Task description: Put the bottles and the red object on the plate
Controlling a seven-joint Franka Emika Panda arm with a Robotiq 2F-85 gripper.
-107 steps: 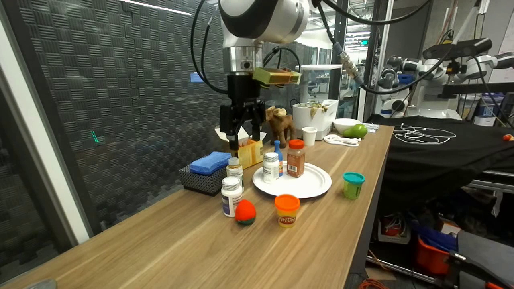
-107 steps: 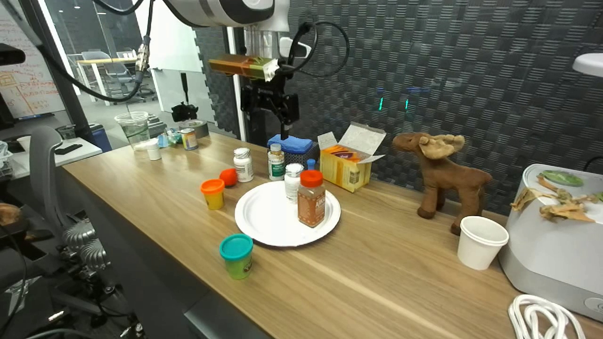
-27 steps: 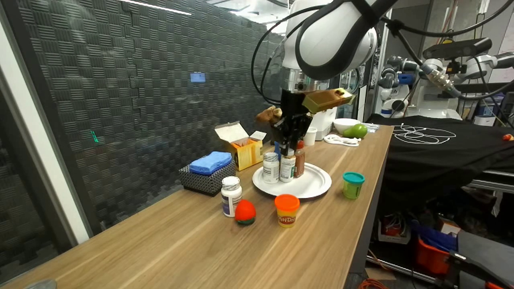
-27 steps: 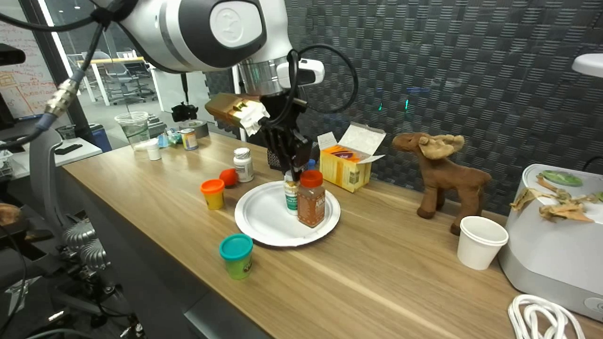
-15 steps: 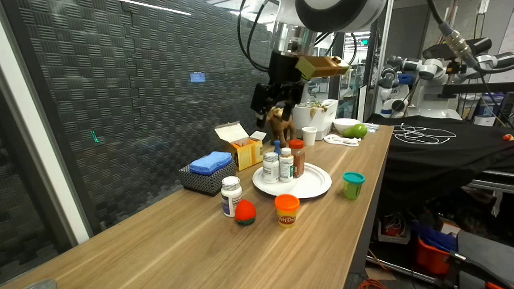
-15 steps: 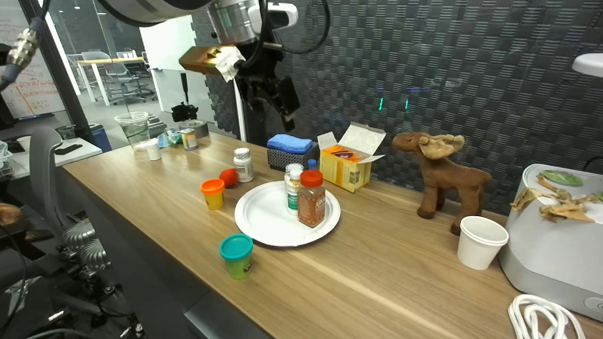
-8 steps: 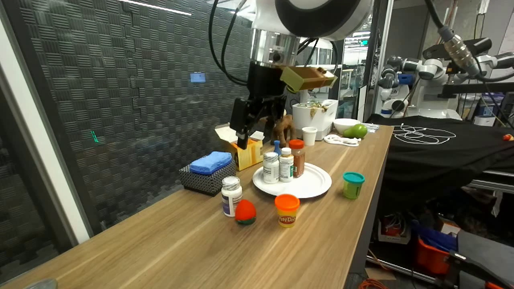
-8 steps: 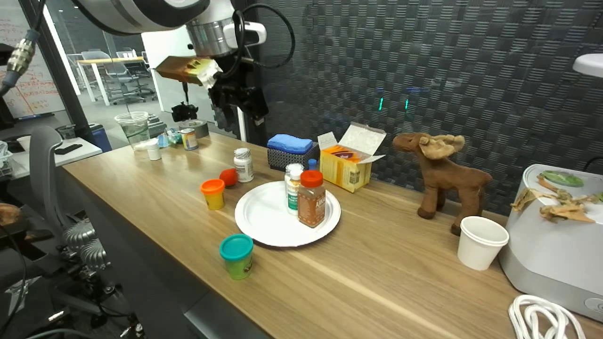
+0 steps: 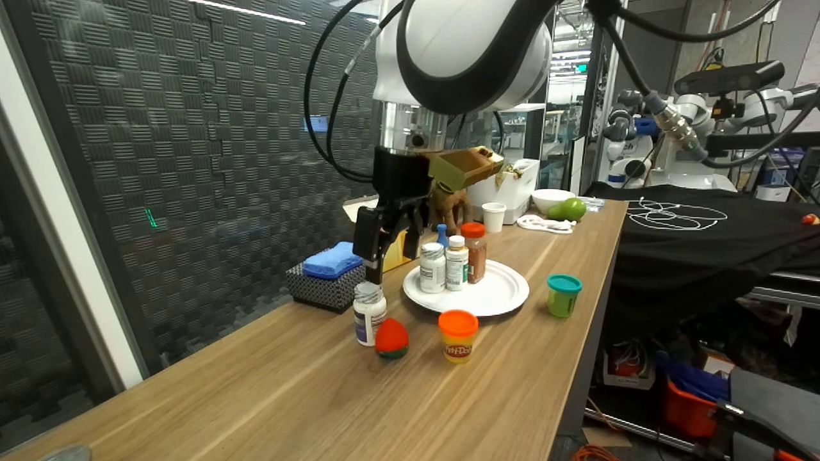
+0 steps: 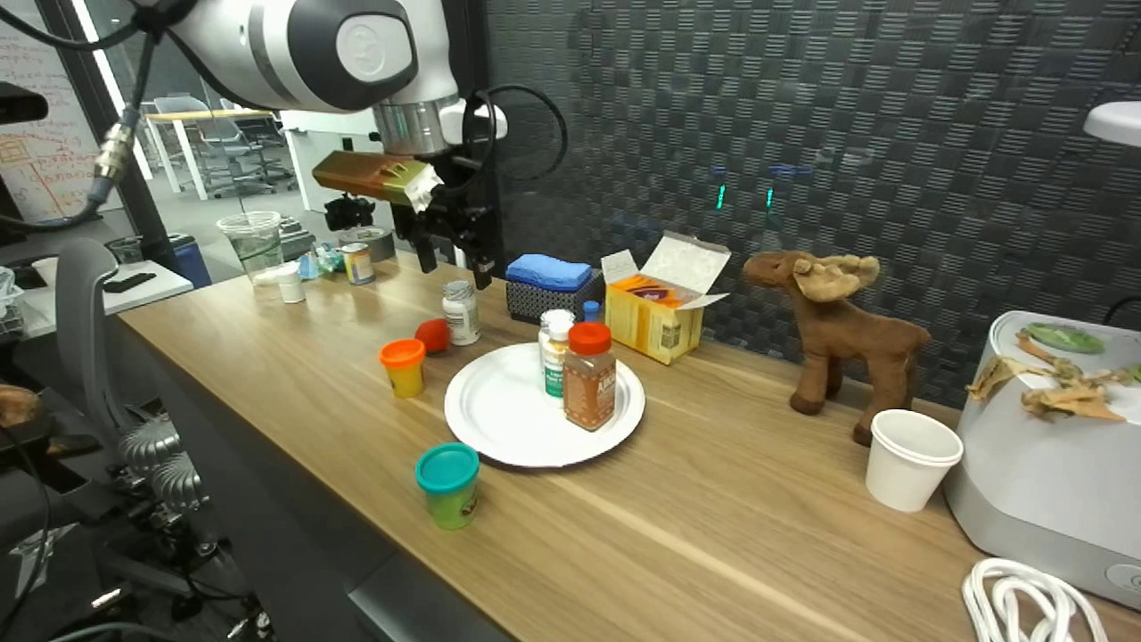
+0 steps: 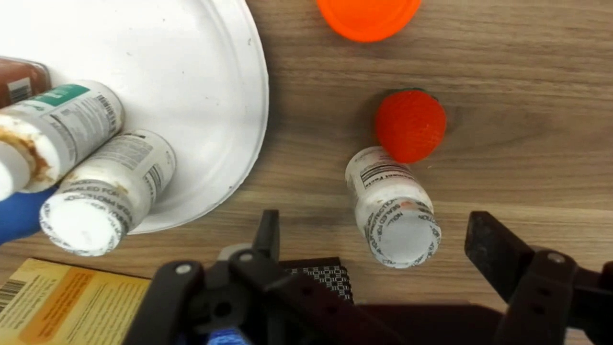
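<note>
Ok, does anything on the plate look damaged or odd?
In the wrist view, the green-labelled bottle on the plate has brown patches below its cap, odd against the white; stain or contents, I can't tell.

Dark grey wall of textured square panels [image 9: 192, 160] filled the upper left in an exterior view, a thin white strip of light [image 9: 246, 11] across its top. Long wood-grain table [image 9: 307, 403] ran along it. Black cloth [image 9: 672, 275] spread across the right side. In an exterior view, upper left: whiteboard [image 10: 53, 169] with red writing showed, yellowish-topped white-legged table [image 10: 209, 115] stood on grey floor [image 10: 194, 214].
</note>
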